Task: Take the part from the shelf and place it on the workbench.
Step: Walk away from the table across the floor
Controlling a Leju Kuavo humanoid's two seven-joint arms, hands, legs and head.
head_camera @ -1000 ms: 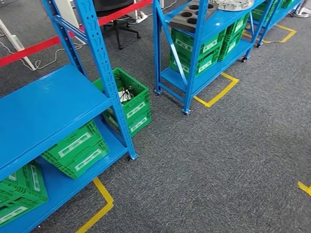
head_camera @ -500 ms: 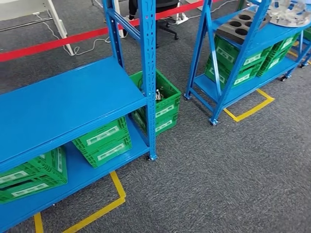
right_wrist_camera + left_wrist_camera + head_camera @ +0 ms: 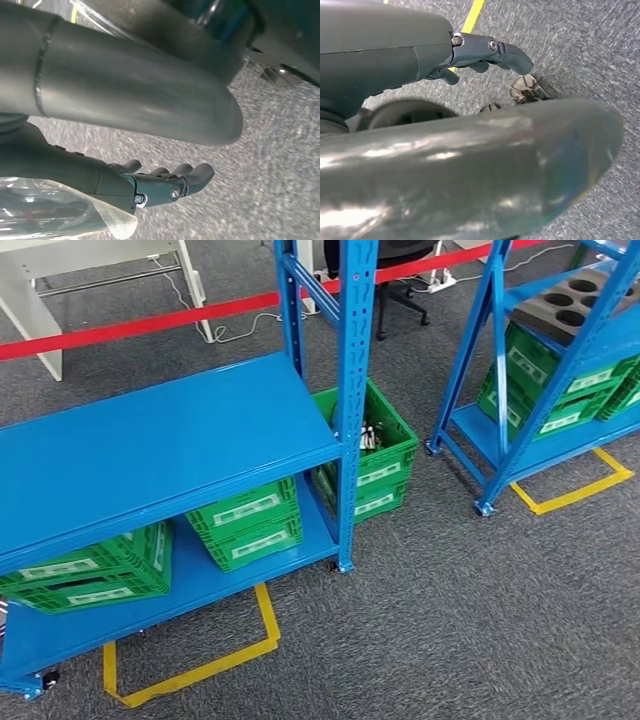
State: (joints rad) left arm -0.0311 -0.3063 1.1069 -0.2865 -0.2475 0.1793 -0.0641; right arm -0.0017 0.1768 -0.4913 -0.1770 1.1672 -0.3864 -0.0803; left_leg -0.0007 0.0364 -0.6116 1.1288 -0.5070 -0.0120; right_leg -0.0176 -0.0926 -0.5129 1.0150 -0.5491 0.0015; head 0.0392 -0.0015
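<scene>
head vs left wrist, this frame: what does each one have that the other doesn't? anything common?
Head view alone: the near blue rack, green crates on its lower shelf, another green crate on the floor behind its post, the red barrier tape, a second rack holding a dark tray with round holes.
Left wrist view alone: the left hand, its fingers apart and holding nothing, hanging over the floor.
Both: grey carpet and yellow floor tape.
</scene>
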